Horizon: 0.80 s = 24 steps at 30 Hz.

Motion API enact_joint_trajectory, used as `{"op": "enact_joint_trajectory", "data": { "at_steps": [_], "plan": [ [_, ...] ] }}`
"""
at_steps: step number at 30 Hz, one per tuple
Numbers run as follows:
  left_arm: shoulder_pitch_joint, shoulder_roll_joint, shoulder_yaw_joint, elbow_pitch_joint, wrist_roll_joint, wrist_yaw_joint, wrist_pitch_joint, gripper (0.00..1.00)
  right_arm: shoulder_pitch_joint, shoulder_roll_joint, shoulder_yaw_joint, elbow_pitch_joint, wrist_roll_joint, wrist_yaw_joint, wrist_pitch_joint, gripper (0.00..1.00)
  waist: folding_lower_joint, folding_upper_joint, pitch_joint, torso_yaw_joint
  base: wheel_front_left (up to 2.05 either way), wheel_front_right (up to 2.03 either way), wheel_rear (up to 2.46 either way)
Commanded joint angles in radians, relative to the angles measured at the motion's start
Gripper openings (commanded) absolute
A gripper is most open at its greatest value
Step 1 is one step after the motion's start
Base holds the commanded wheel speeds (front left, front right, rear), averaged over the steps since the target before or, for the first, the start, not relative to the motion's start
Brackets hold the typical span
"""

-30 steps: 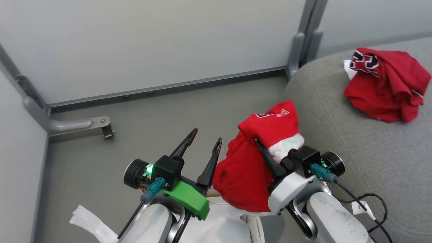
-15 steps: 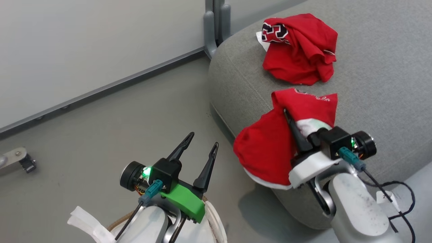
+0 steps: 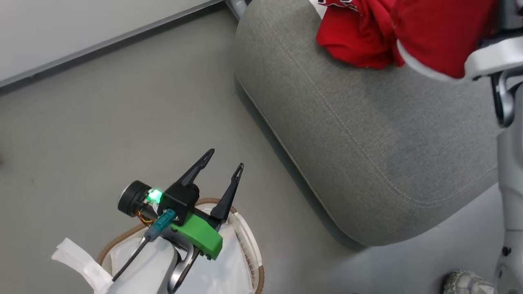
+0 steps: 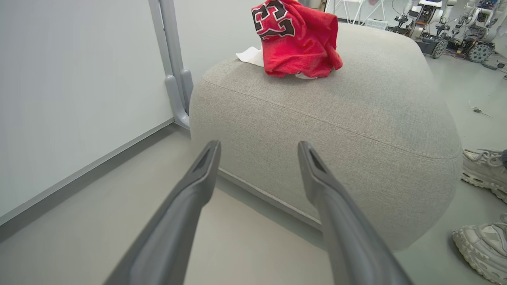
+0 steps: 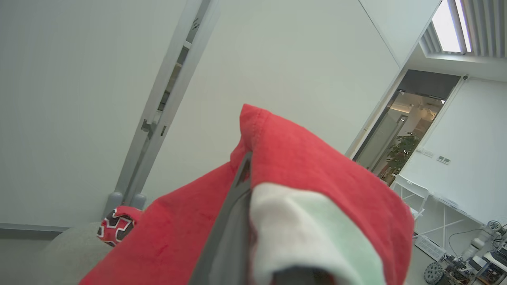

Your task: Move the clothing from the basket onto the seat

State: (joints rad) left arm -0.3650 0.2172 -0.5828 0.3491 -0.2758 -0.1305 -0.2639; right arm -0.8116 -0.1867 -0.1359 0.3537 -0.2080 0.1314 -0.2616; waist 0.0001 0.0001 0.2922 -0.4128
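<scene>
My right gripper (image 5: pixel 247 158) is shut on a red garment with white trim (image 5: pixel 317 170), which drapes over its fingers. In the head view this held clothing (image 3: pixel 437 36) hangs above the far part of the grey seat (image 3: pixel 367 143), close beside another red garment (image 3: pixel 351 45) that lies crumpled on the cushion. That lying garment (image 4: pixel 295 35) shows black-and-white numerals. My left gripper (image 3: pixel 225 158) stands open and empty above the basket (image 3: pixel 255 261), whose brown rim and white liner cloth (image 3: pixel 229 269) show beneath my forearm.
Grey floor lies between basket and seat. A wall panel with a grey post (image 4: pixel 176 79) stands behind the seat's left corner. A person's pale shoes (image 4: pixel 483 170) rest on the floor by the seat's right end, one also in the head view (image 3: pixel 466 283).
The head camera has swung right and down. My right gripper has carried the red garment from beside the basket up over the seat, near the lying garment. The left gripper stays open.
</scene>
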Motion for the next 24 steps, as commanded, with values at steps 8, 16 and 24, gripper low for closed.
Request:
{"op": "enact_joint_trajectory", "data": {
  "at_steps": [8,16,24],
  "plan": [
    [-0.073,0.080,-0.010,-0.043,-0.037,0.000,-0.001,1.00,-0.246,-0.061,-0.211,0.069,-0.188,-0.001,0.100,0.00,-0.0001,-0.0001,0.237,0.186,0.00,0.00,0.00],
    [-0.111,0.110,-0.006,-0.050,-0.073,0.000,-0.001,1.00,-0.270,-0.036,-0.396,0.101,-0.342,-0.001,0.188,0.00,-0.0001,-0.0001,0.334,0.310,0.00,0.00,0.00],
    [-0.110,0.118,0.023,-0.032,-0.084,0.000,-0.001,1.00,-0.209,0.049,-0.560,0.155,-0.417,-0.001,0.176,1.00,-0.0001,-0.0001,0.364,0.349,0.00,0.00,0.00]
  ]
}}
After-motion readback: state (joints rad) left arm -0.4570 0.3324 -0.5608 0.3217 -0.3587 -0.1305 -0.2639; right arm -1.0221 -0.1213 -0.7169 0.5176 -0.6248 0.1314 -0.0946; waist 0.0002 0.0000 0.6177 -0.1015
